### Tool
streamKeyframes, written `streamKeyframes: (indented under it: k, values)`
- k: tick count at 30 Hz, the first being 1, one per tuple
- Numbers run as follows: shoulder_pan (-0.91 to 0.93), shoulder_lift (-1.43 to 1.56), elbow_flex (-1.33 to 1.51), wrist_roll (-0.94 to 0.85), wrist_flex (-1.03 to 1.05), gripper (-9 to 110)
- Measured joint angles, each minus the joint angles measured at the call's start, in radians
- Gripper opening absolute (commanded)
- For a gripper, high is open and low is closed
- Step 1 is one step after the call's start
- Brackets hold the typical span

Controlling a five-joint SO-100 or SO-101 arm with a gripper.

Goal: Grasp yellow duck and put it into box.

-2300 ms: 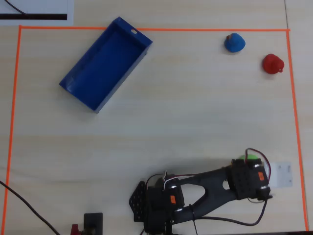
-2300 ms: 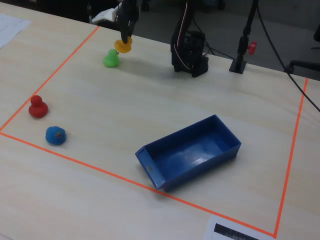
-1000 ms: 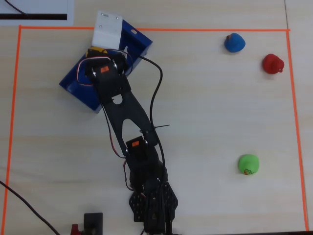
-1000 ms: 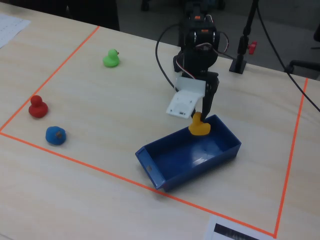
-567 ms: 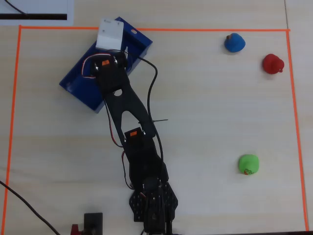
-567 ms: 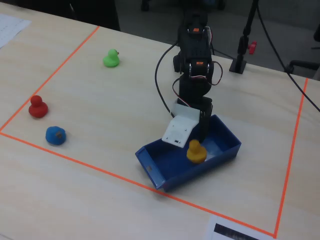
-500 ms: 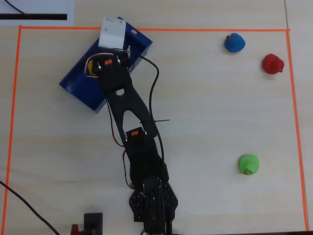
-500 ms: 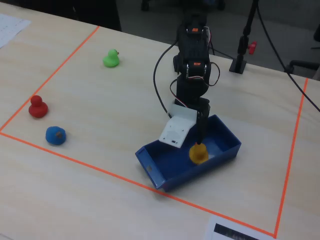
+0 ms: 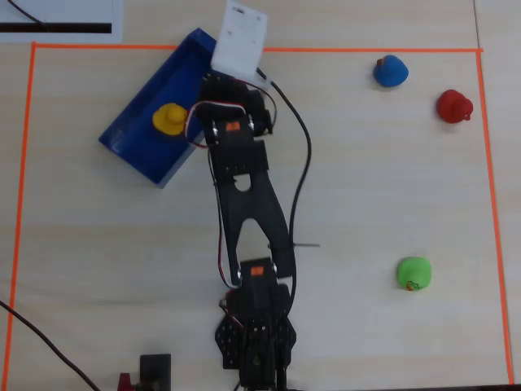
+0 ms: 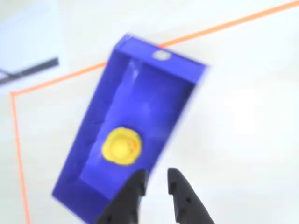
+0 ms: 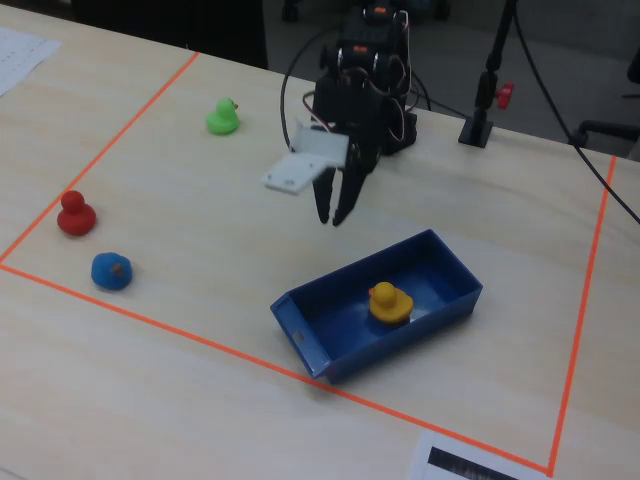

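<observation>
The yellow duck (image 9: 170,119) sits upright on the floor of the blue box (image 9: 186,75), free of the gripper. The wrist view looks down on the duck (image 10: 121,145) in the lower half of the box (image 10: 154,102). In the fixed view the duck (image 11: 388,300) rests near the middle of the box (image 11: 370,345). My gripper (image 11: 331,218) hangs in the air above the table, beside the box's long wall. Its black fingers are slightly apart with nothing between them (image 10: 157,173). In the overhead view the white wrist plate (image 9: 240,37) hides the fingertips.
A green duck (image 9: 414,273) sits at the right, a red duck (image 9: 453,106) and a blue one (image 9: 391,71) at the top right of the overhead view. Orange tape (image 9: 24,163) frames the work area. The arm's base (image 9: 256,350) stands at the bottom edge.
The gripper let go of the yellow duck inside the box, then rose and swung out past the box's wall. The duck stays in the box.
</observation>
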Motion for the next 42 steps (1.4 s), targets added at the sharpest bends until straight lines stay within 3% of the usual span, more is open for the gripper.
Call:
streamKeyframes:
  k: [8,16,25,42]
  values:
    - [0.057,0.726,0.747,-0.109,-0.029,0]
    - [0.032,1.359,1.365,-0.161,0.176,0]
    - [-0.009,1.574,1.568,-0.192,0.282,0]
    - [0.000,1.671,1.740,-0.206,0.215,0]
